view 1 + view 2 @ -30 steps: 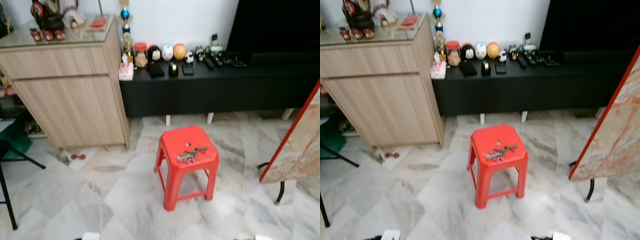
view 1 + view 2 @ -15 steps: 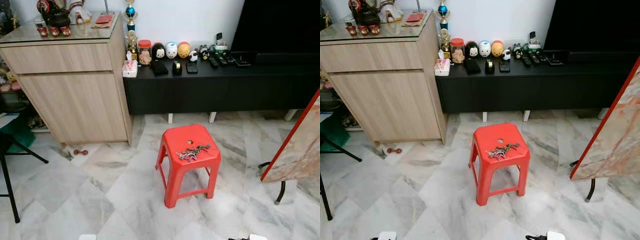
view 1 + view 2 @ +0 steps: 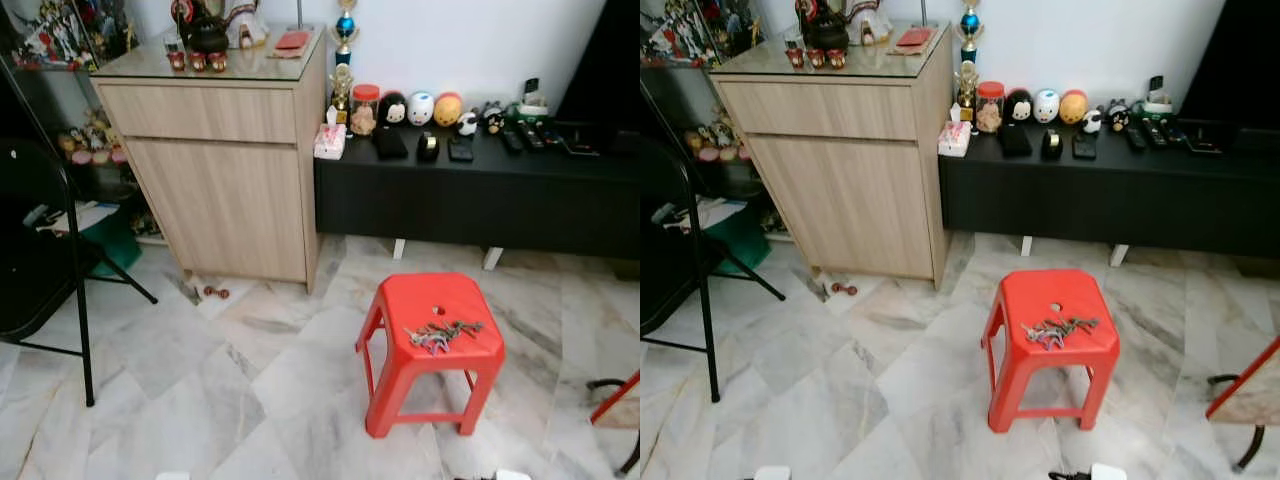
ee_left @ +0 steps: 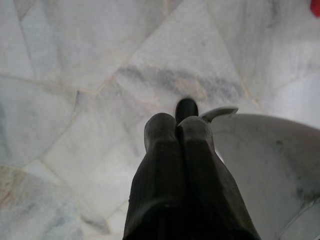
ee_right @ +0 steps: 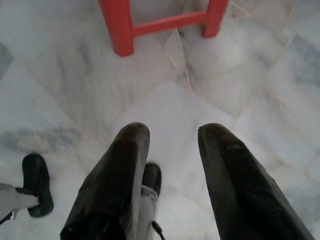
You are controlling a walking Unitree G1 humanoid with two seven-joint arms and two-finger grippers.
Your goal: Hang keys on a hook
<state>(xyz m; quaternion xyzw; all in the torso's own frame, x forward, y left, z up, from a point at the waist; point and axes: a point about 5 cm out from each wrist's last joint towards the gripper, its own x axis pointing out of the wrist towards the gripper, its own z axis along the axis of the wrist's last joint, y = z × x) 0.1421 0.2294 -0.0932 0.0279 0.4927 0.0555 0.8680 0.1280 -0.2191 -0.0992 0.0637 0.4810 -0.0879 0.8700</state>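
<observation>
Marble floor (image 3: 200, 380), red stool (image 3: 432, 345), keys (image 3: 440, 335) atop.

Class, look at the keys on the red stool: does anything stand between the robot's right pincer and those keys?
Nothing visible does. The keys lie uncovered on the red stool. The right pincer hangs open over bare marble floor just short of the stool's legs. No hook is in view.

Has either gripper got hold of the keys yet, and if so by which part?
No, nothing is held. The keys lie on the red stool. The left gripper is shut on nothing; the right gripper is open above the floor.
</observation>
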